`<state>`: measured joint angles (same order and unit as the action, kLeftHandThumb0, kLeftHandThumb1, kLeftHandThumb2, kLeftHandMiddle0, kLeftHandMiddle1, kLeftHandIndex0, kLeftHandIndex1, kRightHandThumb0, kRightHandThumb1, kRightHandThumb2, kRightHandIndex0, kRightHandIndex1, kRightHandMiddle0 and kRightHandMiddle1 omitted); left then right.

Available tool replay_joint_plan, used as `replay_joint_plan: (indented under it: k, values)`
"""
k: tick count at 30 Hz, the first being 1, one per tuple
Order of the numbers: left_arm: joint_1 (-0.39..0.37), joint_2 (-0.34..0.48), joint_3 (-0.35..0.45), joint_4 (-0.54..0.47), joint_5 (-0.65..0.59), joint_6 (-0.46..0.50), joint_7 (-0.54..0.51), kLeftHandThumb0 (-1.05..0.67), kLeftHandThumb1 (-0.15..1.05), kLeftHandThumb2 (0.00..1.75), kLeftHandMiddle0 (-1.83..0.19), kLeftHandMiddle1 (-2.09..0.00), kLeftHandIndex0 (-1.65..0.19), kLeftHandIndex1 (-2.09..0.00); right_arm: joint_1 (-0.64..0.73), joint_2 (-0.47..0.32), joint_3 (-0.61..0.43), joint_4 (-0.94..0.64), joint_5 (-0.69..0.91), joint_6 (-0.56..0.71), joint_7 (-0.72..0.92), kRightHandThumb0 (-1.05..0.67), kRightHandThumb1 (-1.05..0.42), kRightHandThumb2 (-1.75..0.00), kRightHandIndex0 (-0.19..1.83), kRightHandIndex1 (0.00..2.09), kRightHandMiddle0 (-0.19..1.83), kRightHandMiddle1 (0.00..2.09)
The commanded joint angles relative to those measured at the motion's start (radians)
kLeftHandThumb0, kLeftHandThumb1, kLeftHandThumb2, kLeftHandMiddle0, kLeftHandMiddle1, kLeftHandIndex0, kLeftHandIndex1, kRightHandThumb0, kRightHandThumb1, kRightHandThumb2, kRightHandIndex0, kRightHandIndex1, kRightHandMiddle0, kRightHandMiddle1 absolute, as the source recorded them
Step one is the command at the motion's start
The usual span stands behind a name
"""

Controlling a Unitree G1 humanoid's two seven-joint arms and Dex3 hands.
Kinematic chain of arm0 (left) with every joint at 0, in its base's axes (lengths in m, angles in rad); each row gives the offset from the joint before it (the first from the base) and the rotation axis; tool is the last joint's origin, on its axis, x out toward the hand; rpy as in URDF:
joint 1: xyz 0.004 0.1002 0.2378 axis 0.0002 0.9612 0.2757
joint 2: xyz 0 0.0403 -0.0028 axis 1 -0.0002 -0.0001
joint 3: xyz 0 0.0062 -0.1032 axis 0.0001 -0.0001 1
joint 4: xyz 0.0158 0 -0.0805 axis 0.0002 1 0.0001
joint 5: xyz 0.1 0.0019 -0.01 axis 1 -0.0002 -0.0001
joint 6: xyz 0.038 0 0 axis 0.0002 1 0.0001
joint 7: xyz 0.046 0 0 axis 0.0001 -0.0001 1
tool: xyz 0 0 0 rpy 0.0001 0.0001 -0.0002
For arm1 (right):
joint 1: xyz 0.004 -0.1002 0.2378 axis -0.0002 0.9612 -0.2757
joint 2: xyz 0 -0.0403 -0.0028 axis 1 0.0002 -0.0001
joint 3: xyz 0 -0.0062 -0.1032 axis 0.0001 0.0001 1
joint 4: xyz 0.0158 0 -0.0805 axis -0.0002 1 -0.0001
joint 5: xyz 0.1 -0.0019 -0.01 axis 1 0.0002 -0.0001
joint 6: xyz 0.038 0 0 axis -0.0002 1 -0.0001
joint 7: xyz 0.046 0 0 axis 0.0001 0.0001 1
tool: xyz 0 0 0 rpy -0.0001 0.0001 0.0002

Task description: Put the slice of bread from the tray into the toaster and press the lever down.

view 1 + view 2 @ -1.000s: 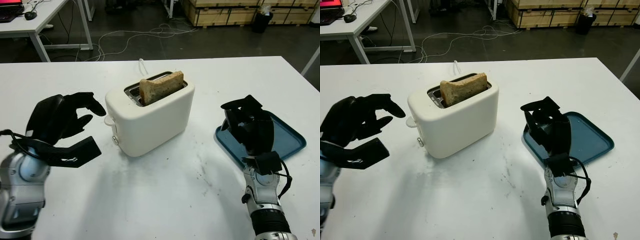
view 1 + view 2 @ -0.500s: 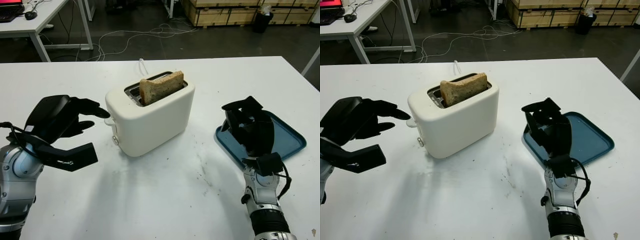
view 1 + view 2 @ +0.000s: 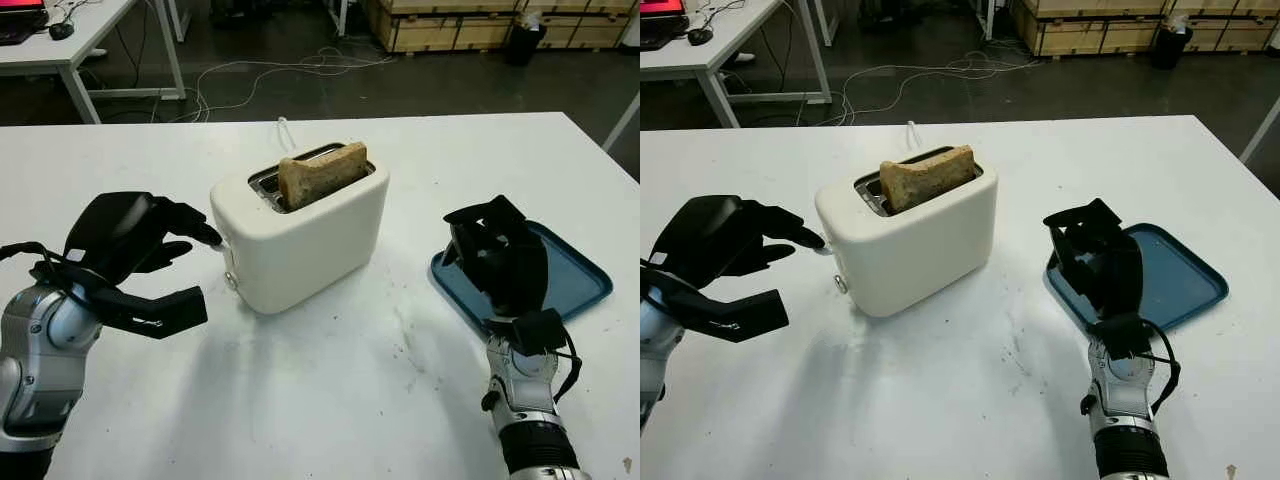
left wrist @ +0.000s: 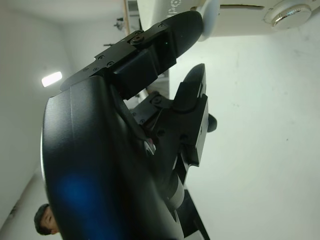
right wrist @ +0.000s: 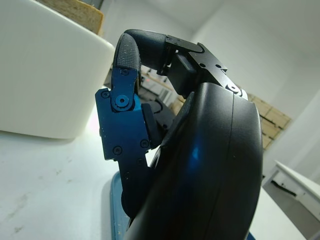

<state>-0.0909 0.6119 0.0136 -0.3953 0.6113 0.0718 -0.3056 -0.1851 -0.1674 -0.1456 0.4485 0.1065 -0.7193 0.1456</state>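
The slice of bread (image 3: 322, 172) already stands in the slot of the white toaster (image 3: 300, 232), its upper half sticking out, so I judge the loading done and the lever press the step in hand. My left hand (image 3: 135, 240) is at the end of the toaster where the lever (image 3: 217, 241) juts out; it holds nothing, and one fingertip (image 4: 187, 30) sits on or right at the lever's top. I cannot tell if it is truly pressing yet. The next move calls for a straight push down along the toaster's end face until the lever latches, without shoving the toaster sideways.

My right hand (image 3: 500, 258) is on the far side of the toaster from the lever, above the near edge of the blue tray (image 3: 580, 275), fingers curled and holding nothing.

I can read no brand, label or writing on the toaster or the tray.
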Motion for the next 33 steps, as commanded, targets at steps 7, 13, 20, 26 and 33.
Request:
replay_joint_plan:
  k: [7,13,20,26,33]
  values:
    - [-0.031,0.003,-0.023,0.017,0.046,0.002,-0.002,0.08,0.92,0.16,-1.04,-1.69,-1.16,-0.06,0.004,0.012,-0.007,0.001,0.017,-0.023,0.008,-0.38,-0.92,-0.26,0.94,1.75,0.63,1.74]
    - [-0.035,0.001,-0.028,0.015,0.057,0.008,-0.007,0.08,0.92,0.14,-1.04,-1.69,-1.15,-0.04,0.009,0.017,-0.008,-0.008,0.026,-0.009,0.017,-0.38,-0.92,-0.25,0.94,1.75,0.63,1.74]
    - [-0.034,-0.001,-0.032,0.013,0.062,0.003,-0.004,0.07,0.92,0.13,-1.04,-1.68,-1.17,-0.05,0.013,0.015,-0.012,-0.010,0.017,-0.007,0.018,-0.38,-0.92,-0.27,0.95,1.75,0.63,1.75]
    - [-0.031,-0.007,-0.035,0.018,0.059,-0.006,0.004,0.09,0.92,0.12,-1.06,-1.67,-1.19,-0.05,0.017,0.014,-0.012,-0.015,0.014,-0.013,0.019,-0.37,-0.92,-0.27,0.94,1.75,0.62,1.75]
    - [-0.031,-0.015,-0.075,0.054,0.111,-0.009,0.031,0.09,0.92,0.07,-1.03,-1.70,-1.25,-0.08,0.023,0.012,-0.011,-0.032,0.017,-0.016,0.026,-0.37,-0.92,-0.28,0.95,1.75,0.62,1.75]
